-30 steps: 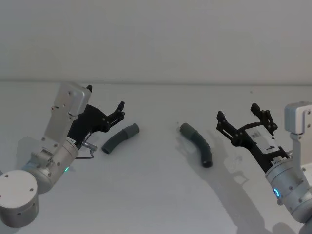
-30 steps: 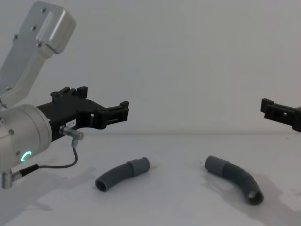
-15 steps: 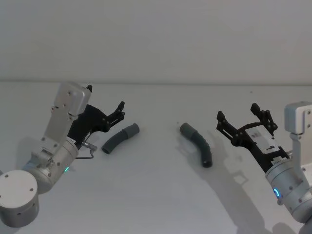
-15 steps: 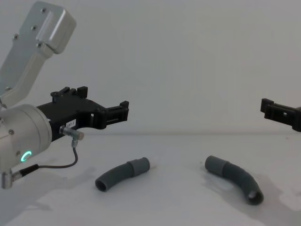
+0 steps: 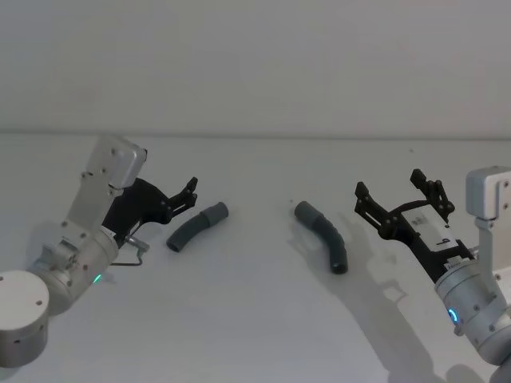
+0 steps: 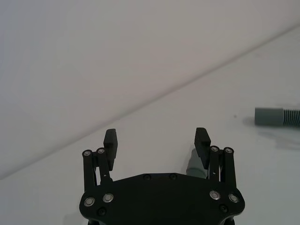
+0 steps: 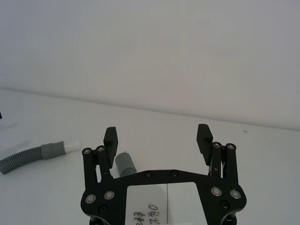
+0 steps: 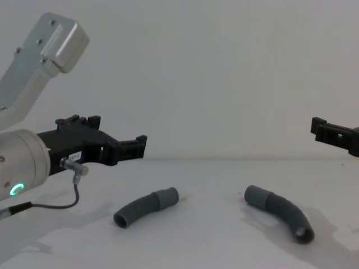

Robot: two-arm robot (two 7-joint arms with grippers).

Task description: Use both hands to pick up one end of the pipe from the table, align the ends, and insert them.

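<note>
White and slightly glossy, the table (image 5: 255, 319) carries both halves of the pipe, and by the look of things the task has barely begun. Nothing is gripped, nothing is lifted, and no joint has been made. Grasping, raising, lining up and pushing together all appear to be left.

On the robot's left, the left end effector (image 5: 190, 195) is held level above the table with its fingers spread wide. It points toward the left pipe piece (image 5: 196, 226) and sits well above it without touching. On the right, the right end effector (image 5: 388, 182) is likewise spread wide and empty. It is held above the table near the right pipe piece (image 5: 323, 234), aimed roughly toward it.

Both pieces lie flat on the table, well apart from each other, between the two end effectors. Each is a short, dark grey, curved length of tube. The wrist views show a ribbed body running into a smooth, wider collar.

The left cuff (image 5: 215, 214) and the right cuff (image 5: 306, 212) face inward toward the middle, with bare table between them. The plain open ends point toward the robot. In the right wrist view, the left piece's collar ends in a short whitish tip (image 7: 71, 146), probably the part meant to slide into the other cuff.
</note>
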